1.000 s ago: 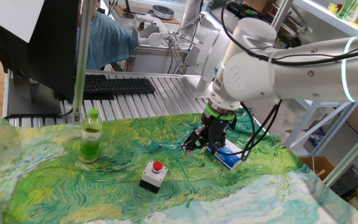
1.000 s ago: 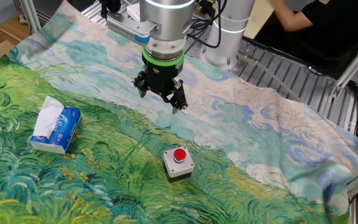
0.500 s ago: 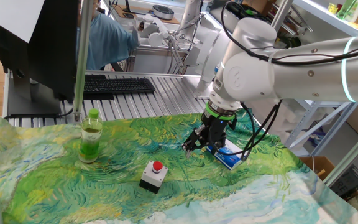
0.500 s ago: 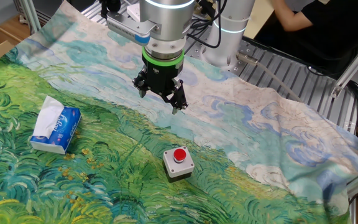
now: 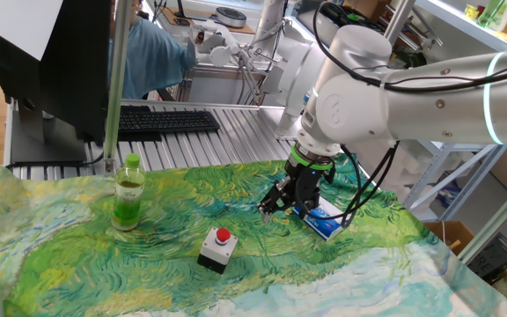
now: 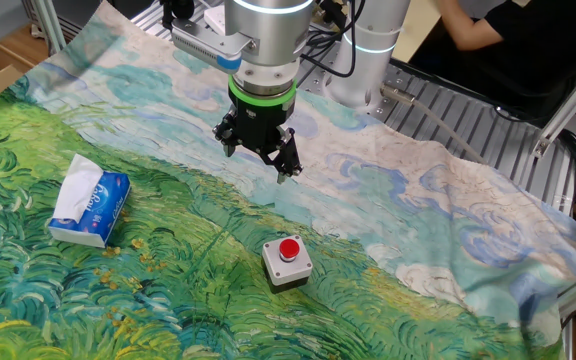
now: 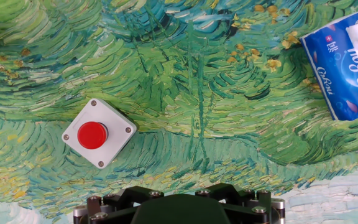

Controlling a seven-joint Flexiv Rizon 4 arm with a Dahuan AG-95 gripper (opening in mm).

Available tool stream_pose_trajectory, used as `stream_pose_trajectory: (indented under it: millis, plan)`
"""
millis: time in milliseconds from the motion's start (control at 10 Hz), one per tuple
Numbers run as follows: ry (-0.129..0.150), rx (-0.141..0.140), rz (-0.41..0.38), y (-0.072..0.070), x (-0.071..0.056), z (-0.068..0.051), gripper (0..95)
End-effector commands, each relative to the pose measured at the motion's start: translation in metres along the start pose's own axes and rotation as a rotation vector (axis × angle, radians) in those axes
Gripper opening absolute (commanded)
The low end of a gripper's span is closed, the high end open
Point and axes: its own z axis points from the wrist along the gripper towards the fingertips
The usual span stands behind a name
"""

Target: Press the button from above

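The button (image 5: 224, 236) is a round red cap on a small white-sided box that stands on the painted green cloth. It also shows in the other fixed view (image 6: 289, 249) and at the left of the hand view (image 7: 92, 135). My gripper (image 5: 274, 204) hangs above the cloth, behind and to the right of the button, not touching it. In the other fixed view my gripper (image 6: 256, 163) shows its two fingertips apart with nothing between them. The hand view shows only the gripper's black base at the bottom edge, not the fingertips.
A green-liquid bottle (image 5: 129, 194) stands on the cloth at the left. A blue tissue pack (image 5: 324, 222) lies just beyond the gripper, and shows in the hand view (image 7: 347, 65) at the top right. A keyboard (image 5: 165, 121) lies behind the cloth.
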Motion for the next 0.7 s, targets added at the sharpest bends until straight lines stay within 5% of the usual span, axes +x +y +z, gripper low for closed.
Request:
stream_pose_trajectory:
  millis: [100, 200, 700]
  plan:
    - [-0.002, 0.032, 0.342, 0.0000, 0.0000, 0.0000, 95.0]
    - [-0.001, 0.030, 0.342, 0.0000, 0.0000, 0.0000, 0.0]
    - [0.002, 0.025, 0.342, 0.0000, 0.0001, 0.0000, 0.0]
